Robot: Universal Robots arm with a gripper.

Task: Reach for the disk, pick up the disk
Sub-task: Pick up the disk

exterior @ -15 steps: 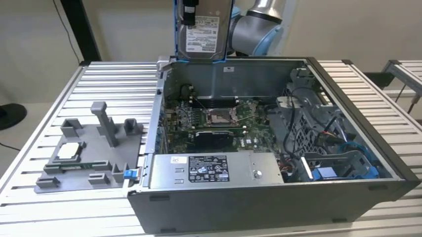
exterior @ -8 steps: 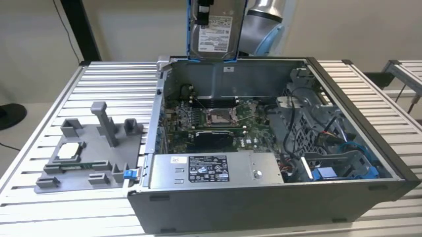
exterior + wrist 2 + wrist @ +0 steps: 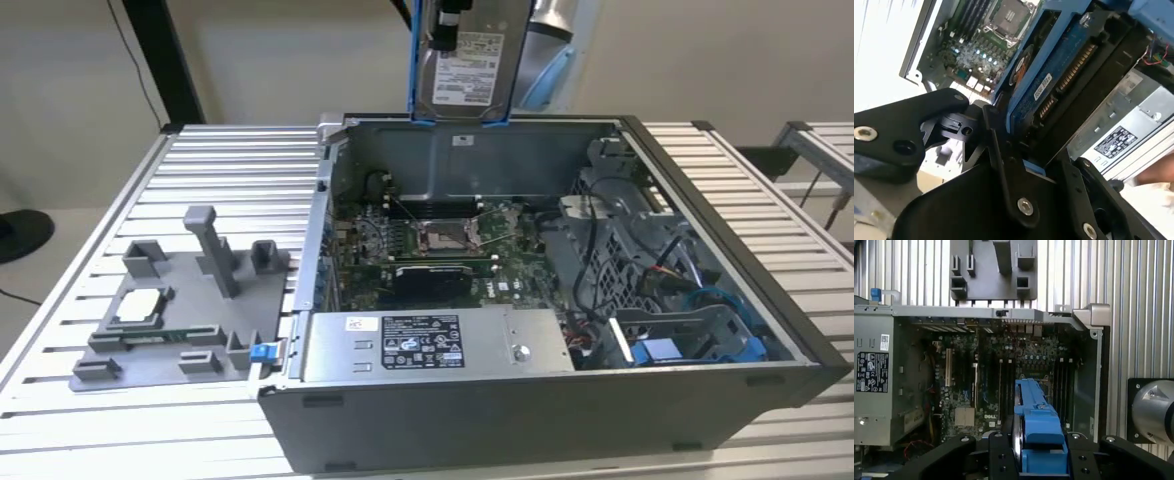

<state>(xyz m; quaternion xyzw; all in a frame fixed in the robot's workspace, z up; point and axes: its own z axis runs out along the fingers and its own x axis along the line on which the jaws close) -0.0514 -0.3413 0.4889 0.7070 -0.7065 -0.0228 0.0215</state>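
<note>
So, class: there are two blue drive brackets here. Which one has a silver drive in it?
The disk, held upright above the open computer case. The other bracket, in the case's corner, holds no drive.

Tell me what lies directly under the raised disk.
The disk, held upright in the gripper, hangs over the open computer case. Below it sit the motherboard and its empty processor socket. The case floor beneath the board is covered.

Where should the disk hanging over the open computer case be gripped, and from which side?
By its top end, from above, as the gripper holds it now. The disk hangs upright, thin and flat, so jaws closing across its two broad faces, between the blue bracket rails, likely hold best.
</note>
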